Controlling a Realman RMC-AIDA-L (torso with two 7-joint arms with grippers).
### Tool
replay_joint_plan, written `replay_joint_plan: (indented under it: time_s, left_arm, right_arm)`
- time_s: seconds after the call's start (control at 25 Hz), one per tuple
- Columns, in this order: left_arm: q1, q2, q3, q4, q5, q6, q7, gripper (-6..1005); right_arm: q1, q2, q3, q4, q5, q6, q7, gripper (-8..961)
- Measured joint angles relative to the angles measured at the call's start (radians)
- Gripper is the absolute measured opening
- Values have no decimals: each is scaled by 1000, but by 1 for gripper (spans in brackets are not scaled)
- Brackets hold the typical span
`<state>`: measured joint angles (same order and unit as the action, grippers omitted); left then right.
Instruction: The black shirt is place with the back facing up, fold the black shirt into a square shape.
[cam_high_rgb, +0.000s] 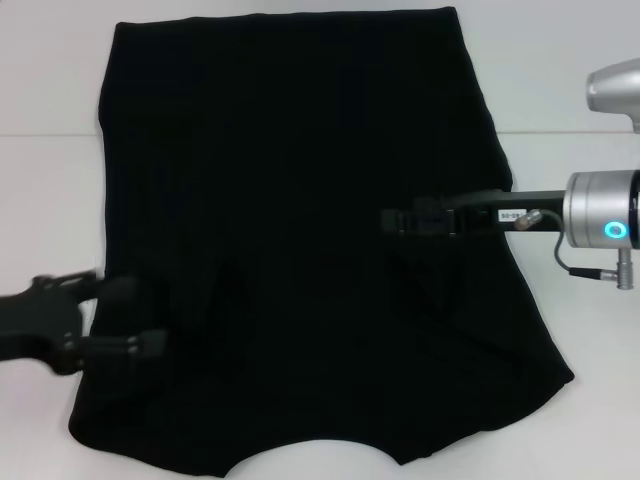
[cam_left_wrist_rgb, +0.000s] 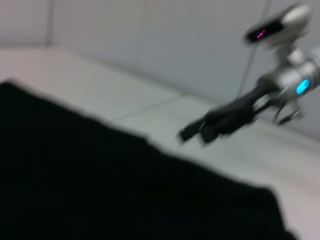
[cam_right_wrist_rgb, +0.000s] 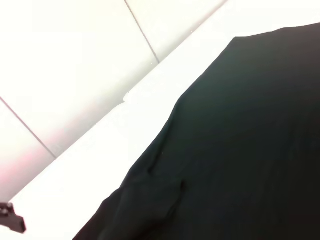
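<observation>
Black shirt (cam_high_rgb: 300, 230) lies flat, plain, sleeves apparently folded in.

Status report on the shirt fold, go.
Left end effector open over the black shirt's left edge. Right end effector above its right half, holding nothing. Shirt flat on the white table, sleeves in, neckline nearest. Nothing in the way.

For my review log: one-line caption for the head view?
Black shirt spread on white table, left gripper and right gripper over it.
</observation>
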<state>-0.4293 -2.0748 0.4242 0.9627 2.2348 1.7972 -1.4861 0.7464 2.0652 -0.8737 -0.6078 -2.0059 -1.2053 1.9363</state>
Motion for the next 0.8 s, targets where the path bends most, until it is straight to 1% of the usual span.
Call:
replay_joint_plan:
  time_s: [0.08,0.12,0.24,0.44,0.68,0.8]
  left_arm:
    - [3,0,-8,12,26,-7,-9,912]
    - [10,-5,-15,38,103,-35,-24,912]
    - [18,-10,-13,48,153,-58,-23,911]
    - [22,-12,-14,45,194,-80,-21,909]
    - [32,-13,-20,44,200,-85,-35,907]
    - [35,-17,-20,44,210,-96,-40,906]
  right_arm:
    - [7,4,0,2,0,6,2,835]
    - [11,6,0,4,1,8,3,824]
    - [21,8,3,10,1,19,3,824]
    - [33,9,5,13,2,24,5,823]
    - [39,8,2,13,3,41,6,823]
    - [39,7,4,13,2,43,6,822]
